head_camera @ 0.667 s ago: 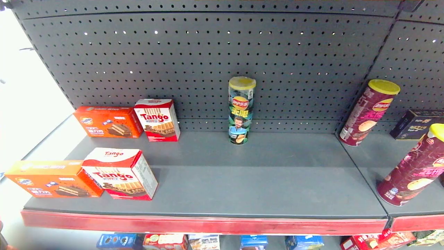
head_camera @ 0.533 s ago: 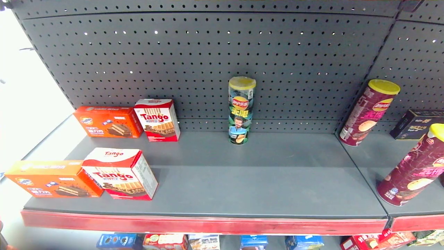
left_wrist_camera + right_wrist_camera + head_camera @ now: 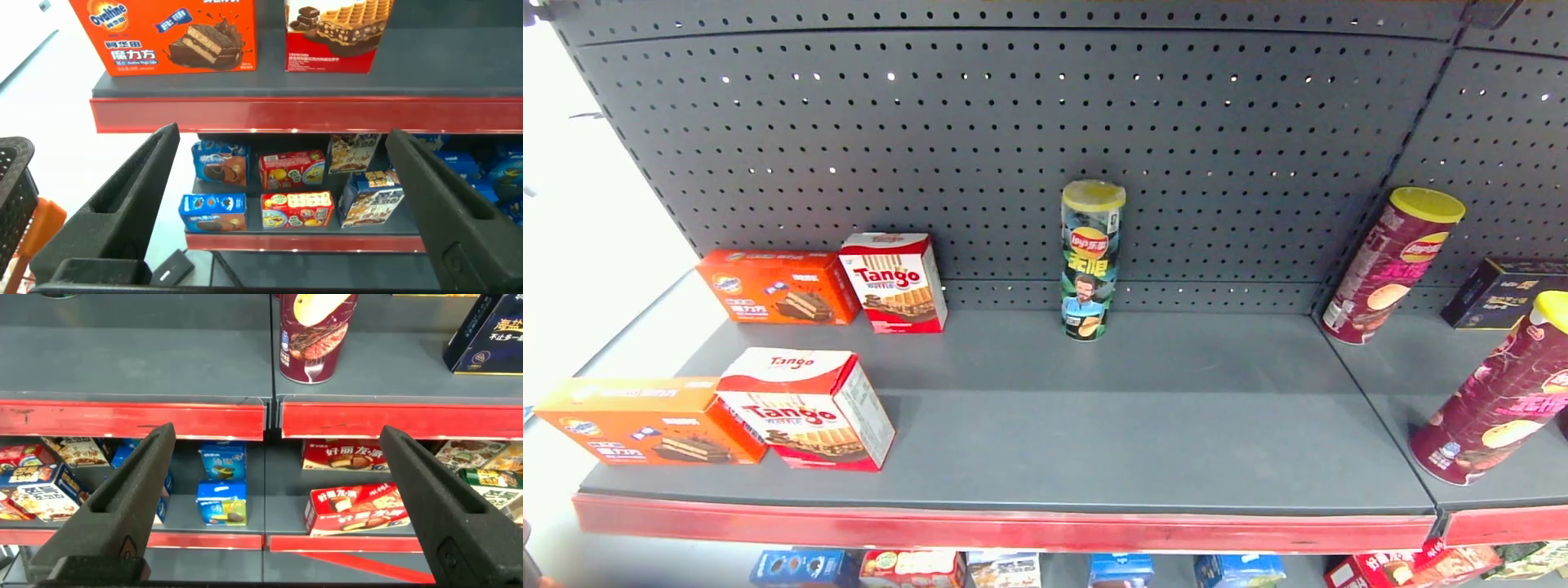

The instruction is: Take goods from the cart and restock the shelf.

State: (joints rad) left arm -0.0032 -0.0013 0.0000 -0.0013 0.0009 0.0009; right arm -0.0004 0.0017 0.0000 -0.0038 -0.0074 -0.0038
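At the far left of the shelf we see the front orange box lying close to the red edge strip. The front wafer box stands just beside it on the right. Behind these, by the pegboard, the rear orange box and the rear wafer box stand side by side. Near the middle we find the green chip can, upright at the back and well apart from the boxes. On the next shelf section to the right, the rear maroon can stands by the pegboard. The dark box is beside it, and the front maroon can is nearer the front edge.

Our left pincer has its jaws wide apart, low in front of the red strip. Between its fingers we look onto the small boxes of the lower shelves. A black mesh basket stands off to one side; whether it belongs to the cart we cannot tell. Our right pincer is likewise spread wide, facing the seam where the two shelf sections meet.
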